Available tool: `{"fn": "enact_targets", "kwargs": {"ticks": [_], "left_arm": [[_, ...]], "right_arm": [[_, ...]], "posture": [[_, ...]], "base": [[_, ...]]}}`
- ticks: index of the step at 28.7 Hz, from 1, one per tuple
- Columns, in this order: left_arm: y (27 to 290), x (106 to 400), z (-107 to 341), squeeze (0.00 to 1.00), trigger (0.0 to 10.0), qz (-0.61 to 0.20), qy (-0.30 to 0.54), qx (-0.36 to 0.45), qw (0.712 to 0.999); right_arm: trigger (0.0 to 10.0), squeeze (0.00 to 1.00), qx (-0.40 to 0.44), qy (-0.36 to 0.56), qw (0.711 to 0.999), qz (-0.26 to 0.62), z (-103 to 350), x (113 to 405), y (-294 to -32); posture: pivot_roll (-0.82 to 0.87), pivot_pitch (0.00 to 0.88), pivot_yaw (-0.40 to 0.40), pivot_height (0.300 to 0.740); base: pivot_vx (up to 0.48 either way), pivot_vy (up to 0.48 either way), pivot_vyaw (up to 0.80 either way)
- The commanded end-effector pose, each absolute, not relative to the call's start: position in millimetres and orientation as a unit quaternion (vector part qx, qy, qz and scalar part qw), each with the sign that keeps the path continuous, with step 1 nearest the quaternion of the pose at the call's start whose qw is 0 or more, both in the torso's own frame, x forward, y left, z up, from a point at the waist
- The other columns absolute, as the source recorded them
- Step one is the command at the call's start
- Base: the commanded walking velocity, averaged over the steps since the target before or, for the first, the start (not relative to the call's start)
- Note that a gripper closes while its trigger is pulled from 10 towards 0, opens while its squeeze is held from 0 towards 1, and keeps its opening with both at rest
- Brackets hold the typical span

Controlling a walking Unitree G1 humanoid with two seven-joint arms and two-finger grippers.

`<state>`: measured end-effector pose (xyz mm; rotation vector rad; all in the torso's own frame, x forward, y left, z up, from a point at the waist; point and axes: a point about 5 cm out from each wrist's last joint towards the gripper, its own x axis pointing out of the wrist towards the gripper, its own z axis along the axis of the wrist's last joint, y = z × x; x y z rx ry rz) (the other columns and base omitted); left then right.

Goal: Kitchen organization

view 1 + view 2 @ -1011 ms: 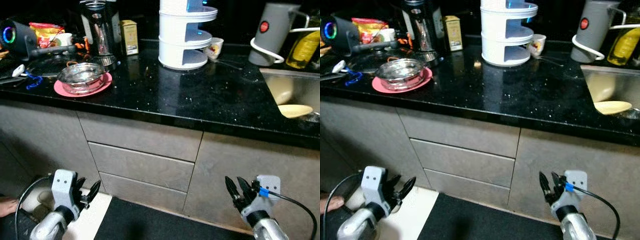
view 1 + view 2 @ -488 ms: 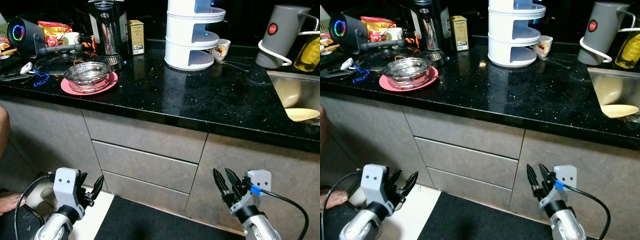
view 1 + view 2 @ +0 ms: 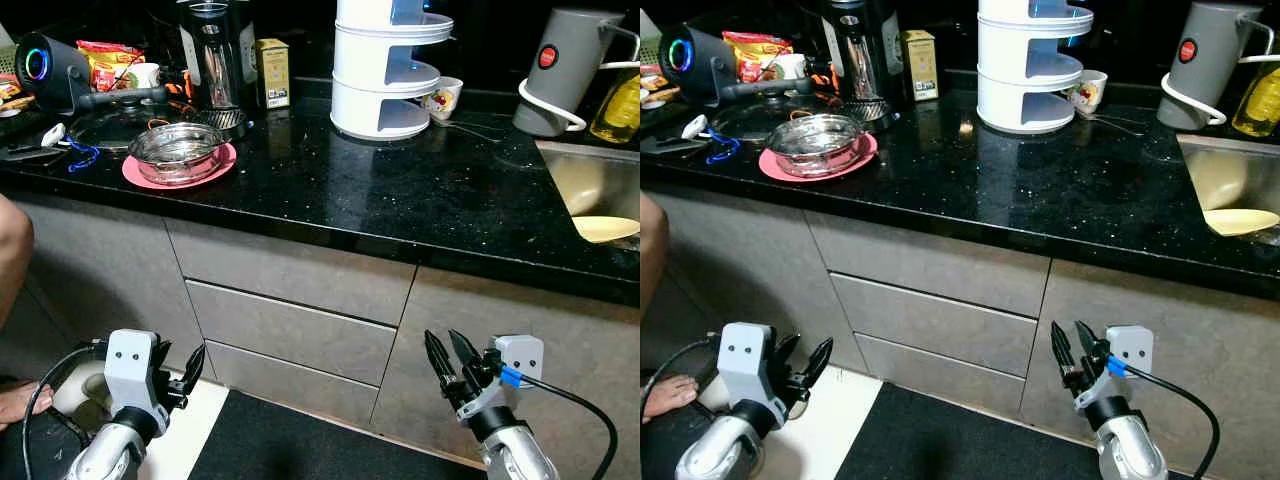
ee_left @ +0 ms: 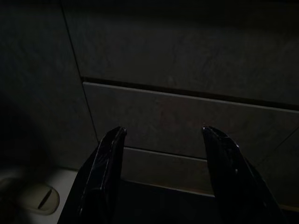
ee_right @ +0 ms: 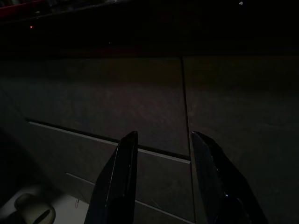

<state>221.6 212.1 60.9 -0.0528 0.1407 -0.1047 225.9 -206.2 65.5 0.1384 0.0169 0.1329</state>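
Left eye view: the black desk (image 3: 400, 200) is cluttered, nothing looks sorted yet. White rack (image 3: 385, 65) at 12 o'clock, kettle (image 3: 560, 70) at 1, bowl (image 3: 178, 152) on a pink plate (image 3: 215, 168) at 10. Left hand (image 3: 180, 378) and right hand (image 3: 447, 362) hang low, both spread and empty. Sink (image 3: 590, 190) is cut off.

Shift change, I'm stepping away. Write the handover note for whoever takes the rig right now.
Left claw: open, holds nothing, hangs low before the grey drawers.
Right claw: open, holds nothing, low before the same cabinet front.
On the black counter: steel bowl on a pink plate, white tiered rack, small cup, grey kettle, black blender. A yellow plate lies in the sink.
A person's leg stands at the robot's left.
Done: nothing is in either claw.
Left: all sorting on the counter.
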Motion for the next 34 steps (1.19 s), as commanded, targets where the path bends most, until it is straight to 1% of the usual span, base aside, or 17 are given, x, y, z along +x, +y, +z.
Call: {"fn": "enact_targets", "kwargs": {"ticks": [1, 18, 34], "left_arm": [[211.0, 219.1, 59.6, 0.0, 10.0, -0.047, 0.081, -0.027, 0.995], [208.8, 216.7, 59.4, 0.0, 10.0, -0.04, 0.091, -0.033, 0.994], [214.7, 218.1, 54.2, 0.0, 10.0, -0.04, 0.099, -0.034, 0.994]], "right_arm": [[10.0, 0.0, 0.07, 0.018, 0.996, 0.06, 62.8, 224.5, -206.0], [10.0, 0.0, 0.069, 0.029, 0.995, 0.066, 59.2, 223.3, -204.4], [10.0, 0.0, 0.073, 0.027, 0.995, 0.066, 59.7, 224.4, -203.0]], "posture": [[-0.05, 0.016, -0.01, 0.74], [-0.05, 0.002, -0.01, 0.74], [-0.05, 0.0, 0.001, 0.74]], "base": [[0.0, 0.0, 0.0], [0.0, 0.0, 0.0], [0.0, 0.0, 0.0]]}}
